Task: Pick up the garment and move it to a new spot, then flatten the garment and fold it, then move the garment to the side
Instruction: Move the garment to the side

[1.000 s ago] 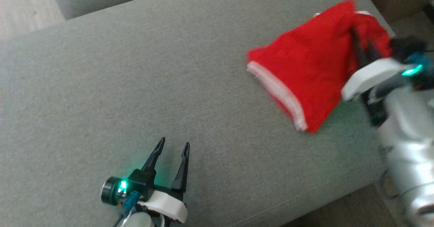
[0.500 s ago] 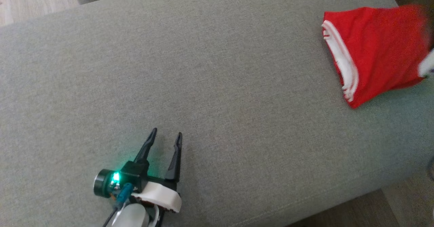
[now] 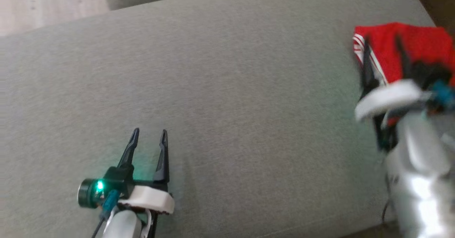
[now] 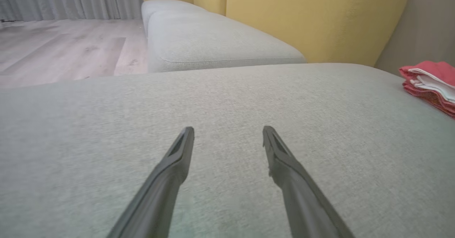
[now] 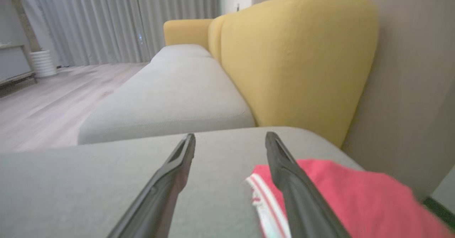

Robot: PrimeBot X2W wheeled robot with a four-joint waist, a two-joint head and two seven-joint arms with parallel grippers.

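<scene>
Dark two-fingered left gripper (image 3: 149, 131): jaws spread, empty, pointing up the head view from the lower left. Dark two-fingered right gripper (image 3: 383, 45): jaws spread, motion-blurred, on its silver forearm (image 3: 421, 181) at the right edge.

The sofa seat (image 3: 227, 88) is grey woven cloth, matt and slightly coarse. The garment (image 3: 419, 46) is soft red cloth with white striped trim, also matt. The left gripper (image 4: 227, 131) and right gripper (image 5: 230, 138) have fingers (image 4: 170, 174) of dark, matt plastic. The right forearm (image 3: 419, 167) is glossy silver. The backrest (image 5: 295, 64) is matt yellow cloth. The floor (image 4: 64, 53) is pale wood with a low sheen.
</scene>
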